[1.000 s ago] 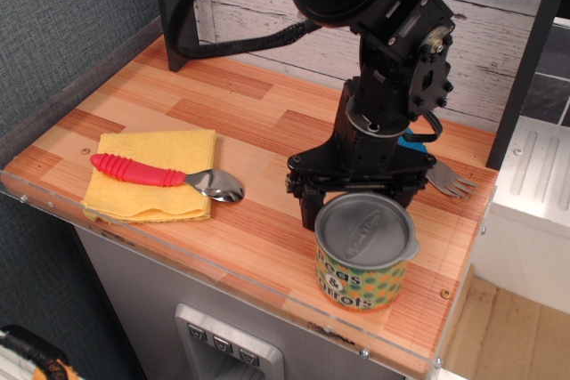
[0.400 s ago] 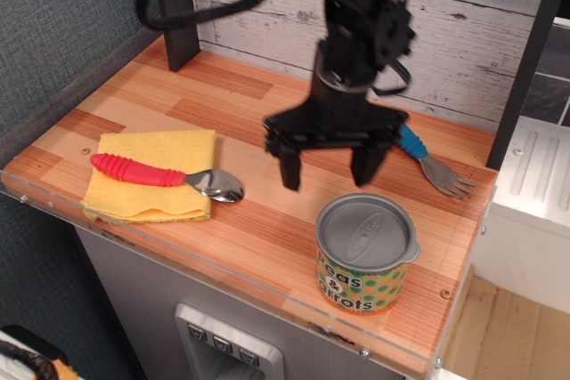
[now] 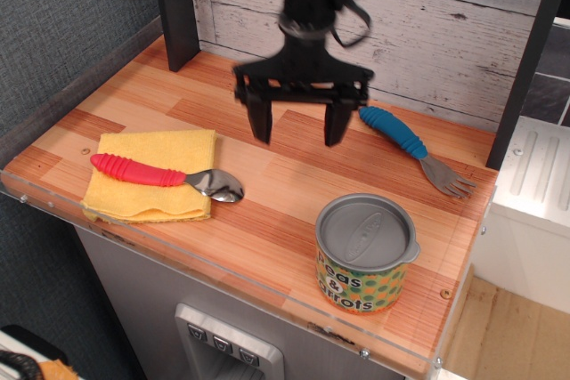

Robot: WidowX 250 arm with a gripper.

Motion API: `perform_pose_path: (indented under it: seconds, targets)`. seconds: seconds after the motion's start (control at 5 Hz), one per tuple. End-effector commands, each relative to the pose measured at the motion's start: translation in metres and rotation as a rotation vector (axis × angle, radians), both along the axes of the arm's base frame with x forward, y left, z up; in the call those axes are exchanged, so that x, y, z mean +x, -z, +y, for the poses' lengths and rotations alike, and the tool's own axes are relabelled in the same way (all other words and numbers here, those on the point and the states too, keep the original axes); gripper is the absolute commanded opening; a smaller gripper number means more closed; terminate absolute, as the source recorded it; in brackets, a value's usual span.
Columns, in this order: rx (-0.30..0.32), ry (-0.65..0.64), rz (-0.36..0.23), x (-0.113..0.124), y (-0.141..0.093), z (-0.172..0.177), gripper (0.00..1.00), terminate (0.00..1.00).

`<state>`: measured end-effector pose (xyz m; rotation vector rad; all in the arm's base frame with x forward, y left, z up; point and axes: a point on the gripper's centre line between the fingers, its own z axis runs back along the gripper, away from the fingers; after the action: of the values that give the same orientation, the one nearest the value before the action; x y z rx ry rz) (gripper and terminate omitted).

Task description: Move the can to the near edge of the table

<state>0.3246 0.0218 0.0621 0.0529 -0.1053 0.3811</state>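
The can (image 3: pixel 365 253) stands upright on the wood-plank table (image 3: pixel 267 220), close to its near edge at the front right. It has a grey tabbed lid and a green-orange dotted "Peas & Carrots" label. My gripper (image 3: pixel 298 135) hangs in the air above the middle of the table, up and to the left of the can and well apart from it. Its two black fingers (image 3: pixel 261 122) point down, spread wide, with nothing between them.
A yellow cloth (image 3: pixel 153 173) lies at the front left with a red-handled spoon (image 3: pixel 165 176) across it. A blue-handled fork (image 3: pixel 416 150) lies at the back right. A clear acrylic rim (image 3: pixel 223 282) lines the near edge. A white slatted unit (image 3: pixel 534 175) stands to the right.
My gripper stood behind the can a second ago. It has risen and moved back and left, away from the can. The can has stayed in place.
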Motion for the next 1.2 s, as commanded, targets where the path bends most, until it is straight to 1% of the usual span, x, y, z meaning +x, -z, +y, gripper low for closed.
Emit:
perform_pose_path:
  seconds: [0.0,0.2,0.4,0.6,0.8,1.0]
  targets:
    - [0.021,0.226,0.050,-0.008,-0.022,0.037,1.00,0.00]
    - [0.006,0.229,0.067,-0.015,-0.030,0.054,1.00,0.00]
    - [0.022,0.197,0.079,-0.022,-0.034,0.074,1.00,0.00]
    - [-0.021,0.168,0.061,-0.030,-0.044,0.092,1.00,0.00]
    - [-0.033,0.166,0.024,-0.036,-0.061,0.096,1.00,0.00]
    - [-0.021,0.110,0.020,-0.041,-0.073,0.100,1.00,0.00]
